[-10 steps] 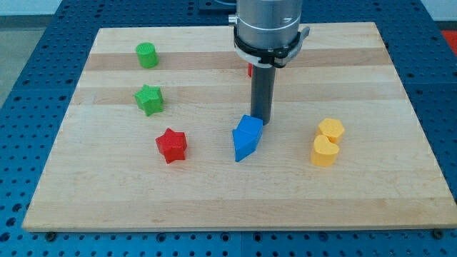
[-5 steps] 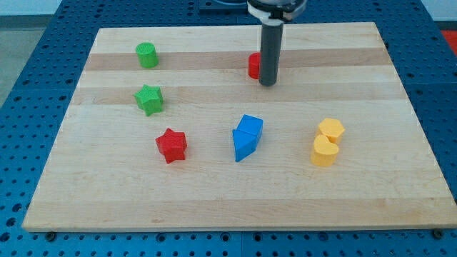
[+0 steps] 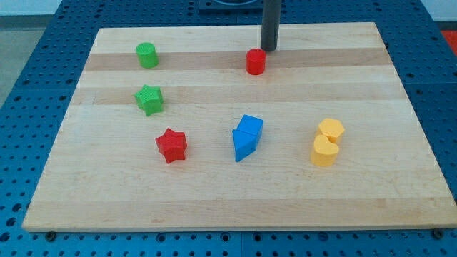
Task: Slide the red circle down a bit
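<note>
Camera view — eight blocks, one red circle (image 3: 255, 61)

We see the red circle (image 3: 255, 61) as a short, upright cylinder with a flat round top, its sides faintly ribbed, resting flat on the pale wooden worktop (image 3: 214, 193); it is whole and untilted; taking the worktop as our landmark, it lies in the upper part, a little toward the view's right of the middle line, near the top edge yet apart from it, standing alone on the bare wood.
</note>
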Controlling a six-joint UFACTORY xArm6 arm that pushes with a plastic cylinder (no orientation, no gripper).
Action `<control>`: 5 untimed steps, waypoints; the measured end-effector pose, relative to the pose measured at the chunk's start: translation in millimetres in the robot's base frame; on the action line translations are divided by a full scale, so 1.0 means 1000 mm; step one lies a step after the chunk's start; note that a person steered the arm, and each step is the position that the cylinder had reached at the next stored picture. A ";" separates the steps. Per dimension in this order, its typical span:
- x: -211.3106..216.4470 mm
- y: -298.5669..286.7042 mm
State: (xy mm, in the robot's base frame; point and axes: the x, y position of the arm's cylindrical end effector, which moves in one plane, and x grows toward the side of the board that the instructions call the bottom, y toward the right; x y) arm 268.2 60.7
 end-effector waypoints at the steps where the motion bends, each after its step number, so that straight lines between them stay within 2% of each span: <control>1: 0.017 -0.002; 2: 0.031 -0.002; 3: 0.085 -0.025; 5: 0.141 -0.068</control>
